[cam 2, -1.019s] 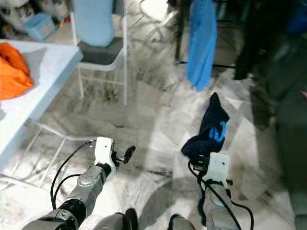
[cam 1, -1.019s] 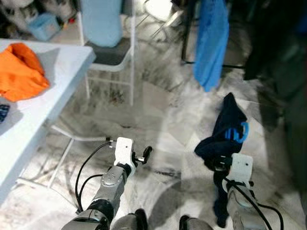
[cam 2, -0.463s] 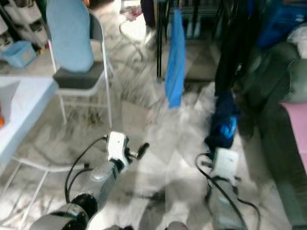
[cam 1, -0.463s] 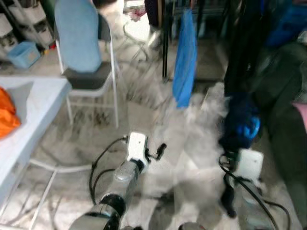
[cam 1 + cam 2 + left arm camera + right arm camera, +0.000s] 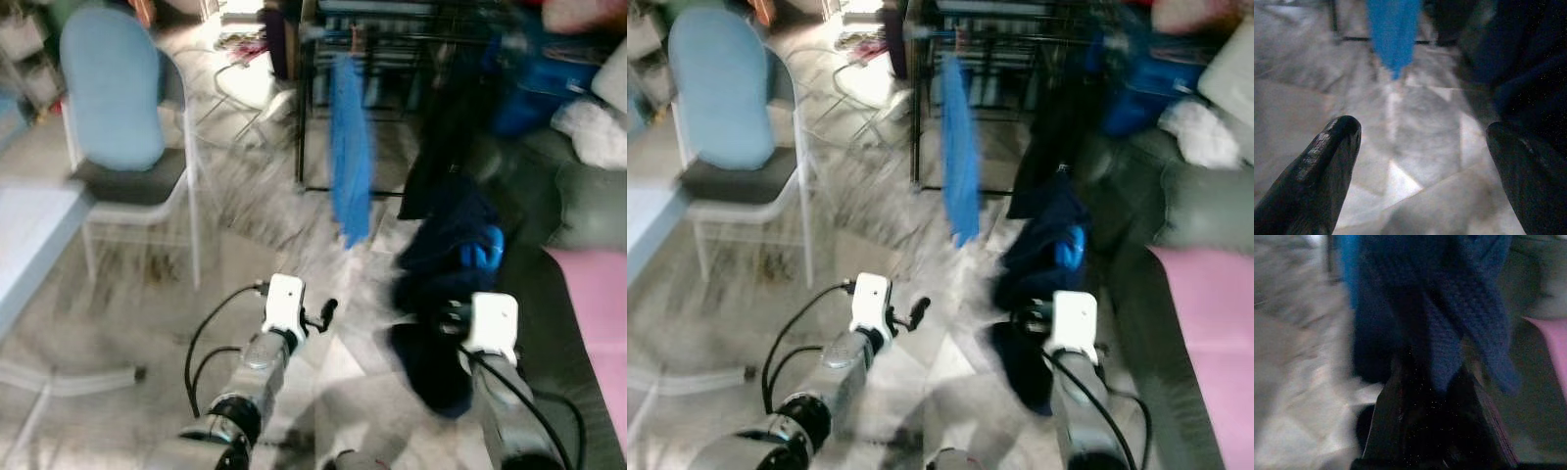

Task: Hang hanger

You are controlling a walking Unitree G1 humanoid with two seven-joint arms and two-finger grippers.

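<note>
A dark navy garment (image 5: 441, 257) hangs on a blue hanger (image 5: 482, 249), carried low in front of me on the right. My right gripper (image 5: 453, 315) is shut on it, and in the right wrist view the cloth (image 5: 1459, 308) drapes over the black fingers (image 5: 1396, 421). My left gripper (image 5: 327, 311) is held out over the floor, open and empty, its fingers (image 5: 1327, 166) far apart. Ahead stands a black clothes rack (image 5: 302, 98) with a bright blue cloth (image 5: 349, 166) hanging from it. The picture is blurred.
A white chair with a light blue back (image 5: 116, 108) stands to the left, beside a white table corner (image 5: 27, 235). On the right is a dark green sofa (image 5: 593, 201) with a pink cover (image 5: 600, 323). Grey marble floor (image 5: 245, 245) lies between me and the rack.
The camera has swung right and toward the rack: the table and its orange cloth have slid off to the left, and the rack and sofa have come in. Both arms have risen a little.
</note>
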